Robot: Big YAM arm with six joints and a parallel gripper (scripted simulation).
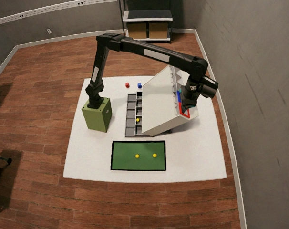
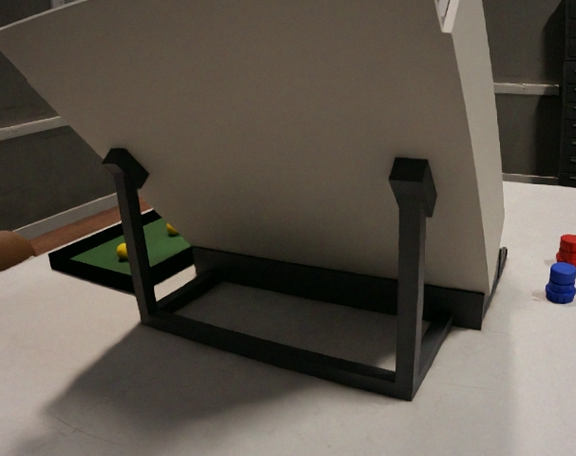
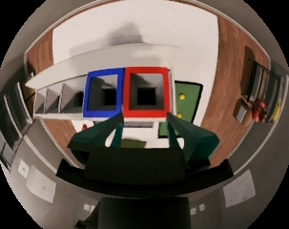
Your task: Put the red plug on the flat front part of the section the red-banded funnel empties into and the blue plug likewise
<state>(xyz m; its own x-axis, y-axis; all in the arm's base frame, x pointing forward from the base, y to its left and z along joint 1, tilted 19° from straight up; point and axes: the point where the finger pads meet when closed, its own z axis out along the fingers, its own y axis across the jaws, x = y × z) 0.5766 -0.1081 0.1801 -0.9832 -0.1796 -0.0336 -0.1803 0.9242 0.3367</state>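
The red plug (image 1: 127, 85) (image 2: 570, 250) and blue plug (image 1: 139, 85) (image 2: 561, 283) stand on the table behind the row of grey sections. A yellow marble (image 1: 138, 119) lies in the second section from the tray side, behind its flat front part (image 1: 130, 122). Two more marbles (image 1: 137, 156) (image 1: 154, 155) lie in the green tray (image 1: 138, 170). The red-banded funnel (image 1: 185, 115) (image 3: 146, 70) is the end funnel on the tray side; the blue-banded funnel (image 1: 179, 96) (image 3: 87, 95) is beside it. My gripper (image 3: 144, 115) is open and empty, above the funnels' edge. The cover (image 1: 157, 98) hides the pipes.
The sloping board rests on a dark stand (image 2: 409, 275). Unbanded funnels (image 3: 70, 97) continue beyond the blue one. The arm's green base block (image 1: 96, 118) stands on the table, on the other side of the sections from the funnels.
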